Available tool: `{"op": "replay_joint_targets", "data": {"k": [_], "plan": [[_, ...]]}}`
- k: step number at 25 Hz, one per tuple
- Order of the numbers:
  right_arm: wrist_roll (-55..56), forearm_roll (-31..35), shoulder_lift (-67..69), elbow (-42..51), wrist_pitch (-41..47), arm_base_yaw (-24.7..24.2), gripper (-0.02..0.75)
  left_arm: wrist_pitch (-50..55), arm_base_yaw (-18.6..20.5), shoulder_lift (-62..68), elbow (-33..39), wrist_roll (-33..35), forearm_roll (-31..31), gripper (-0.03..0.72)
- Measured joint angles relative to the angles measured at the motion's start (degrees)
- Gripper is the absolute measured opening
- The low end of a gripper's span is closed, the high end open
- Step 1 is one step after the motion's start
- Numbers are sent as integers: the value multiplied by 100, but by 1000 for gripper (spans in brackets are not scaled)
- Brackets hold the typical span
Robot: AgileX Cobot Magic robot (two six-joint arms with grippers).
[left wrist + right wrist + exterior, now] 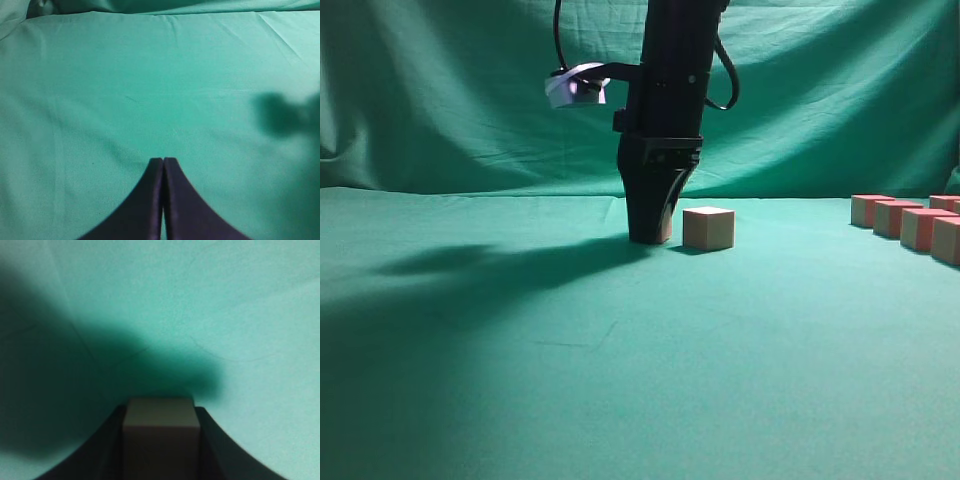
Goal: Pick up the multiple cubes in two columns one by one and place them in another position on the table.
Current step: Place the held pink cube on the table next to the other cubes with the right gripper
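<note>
Sitting upright on the green table (520, 360): one tan cube (708, 228) mid-table, another cube (160, 432) clamped between black jaws just beside it, more pinkish-topped cubes (920, 226) lining the right edge.

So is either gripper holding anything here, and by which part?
The right gripper is shut on a cube, its fingers against two opposite side faces, low at the table. The left gripper is shut on nothing.

In the exterior view, the cube (664, 229) in the right hand (650, 232) is being almost wholly hidden by the black fingers. The row of cubes (910, 221) is being cut off by the right edge. In the right wrist view, the gripped cube (160, 432) is blurred and cut off below.
</note>
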Motion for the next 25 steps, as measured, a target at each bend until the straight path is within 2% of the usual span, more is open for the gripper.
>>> {"op": "replay_joint_targets", "data": {"k": [17,19,20,21,25], "plan": [[59,-34,0,0,0,0,258,0,0,0,0,0,0,0],[59,-34,0,0,0,0,319,0,0,0,0,0,0,0],[59,-36,0,0,0,0,314,0,0,0,0,0,0,0],[59,-46,0,0,0,0,365,0,0,0,0,0,0,0],[59,-46,0,-10,0,0,483,0,0,0,0,0,0,0]]}}
